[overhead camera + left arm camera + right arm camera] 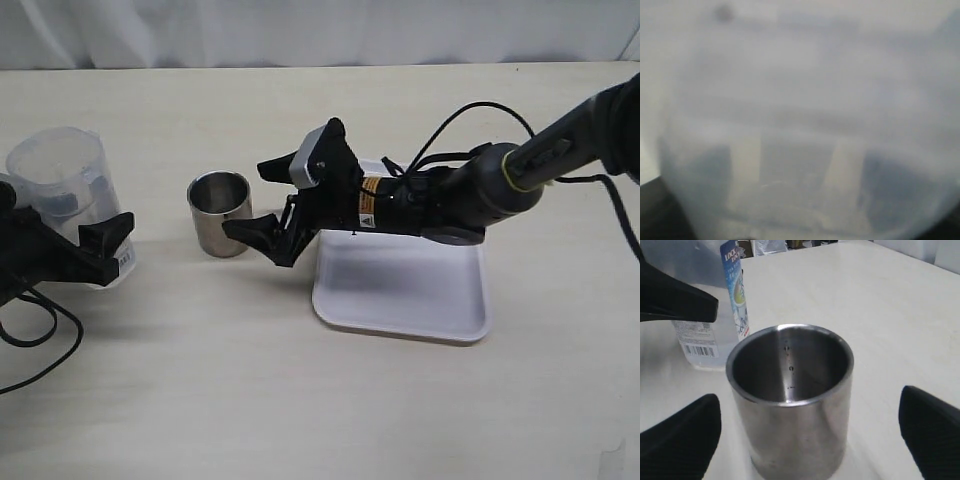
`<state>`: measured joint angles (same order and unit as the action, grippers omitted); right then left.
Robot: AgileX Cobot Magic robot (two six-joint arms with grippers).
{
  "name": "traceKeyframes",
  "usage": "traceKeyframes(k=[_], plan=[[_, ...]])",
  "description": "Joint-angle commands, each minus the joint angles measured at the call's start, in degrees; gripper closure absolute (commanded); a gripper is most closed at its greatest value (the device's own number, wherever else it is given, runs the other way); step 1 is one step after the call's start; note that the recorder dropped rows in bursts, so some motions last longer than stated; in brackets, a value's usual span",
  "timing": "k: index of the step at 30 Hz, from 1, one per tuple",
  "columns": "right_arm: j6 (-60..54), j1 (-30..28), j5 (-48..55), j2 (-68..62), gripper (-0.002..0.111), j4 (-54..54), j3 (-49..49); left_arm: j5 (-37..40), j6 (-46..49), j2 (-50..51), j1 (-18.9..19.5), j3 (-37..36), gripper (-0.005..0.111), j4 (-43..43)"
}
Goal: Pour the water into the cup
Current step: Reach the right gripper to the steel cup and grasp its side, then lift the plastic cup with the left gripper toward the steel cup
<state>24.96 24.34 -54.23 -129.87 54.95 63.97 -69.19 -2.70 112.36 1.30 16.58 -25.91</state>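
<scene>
Fingers (255,232) on your right gripper (256,198) are spread wide, facing the short brushed-steel cup (220,213) without gripping it. It stands upright on the pale worktop (300,420), long axis vertical, mouth up, between the white tray (400,290) and the tall clear plastic tumbler (60,165) your left gripper (90,215) clamps.

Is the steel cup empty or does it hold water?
Looks empty: in the right wrist view the cup shows bare inner wall down to the bottom, no waterline. A thin clear film cannot be ruled out.
</scene>
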Motion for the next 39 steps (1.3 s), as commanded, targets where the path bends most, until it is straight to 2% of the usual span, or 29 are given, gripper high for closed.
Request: traceKeyframes(k=[1,15,21,23,26,30,31,32,39], plan=[[0.3,1.5,0.1,-2.8,0.019,-0.4,3.8,-0.8,-0.3,0.1,-0.4,0.2,0.107,-0.4],[0.3,4.5,-1.1,-10.6,0.019,-2.0,12.6,-0.8,-0.5,0.1,-0.4,0.2,0.107,-0.4],[0.3,4.6,-1.2,-11.1,0.02,-2.0,13.3,-0.8,-0.5,0.1,-0.4,0.2,0.107,-0.4],[0.3,4.6,-1.2,-11.1,0.028,-2.0,13.3,-0.8,-0.5,0.1,-0.4,0.2,0.107,-0.4],[0.3,4.6,-1.2,-11.1,0.057,-2.0,13.3,-0.8,-0.5,0.1,-0.4,0.2,0.107,-0.4],[1.9,4.6,-1.2,-11.1,0.088,-1.0,13.3,-0.8,-0.5,0.1,-0.4,0.2,0.107,-2.6],[2.3,4.5,-1.2,-11.1,0.101,-0.2,13.3,-0.8,-0.5,0.1,-0.4,0.2,0.107,-2.6],[2.4,4.5,-1.2,-11.1,0.104,0.0,13.3,-0.8,-0.5,0.1,-0.4,0.5,0.107,-2.6],[3.1,4.4,-1.2,-11.1,0.104,0.2,13.3,-0.8,-0.6,0.1,-0.7,5.5,0.107,-6.3]])
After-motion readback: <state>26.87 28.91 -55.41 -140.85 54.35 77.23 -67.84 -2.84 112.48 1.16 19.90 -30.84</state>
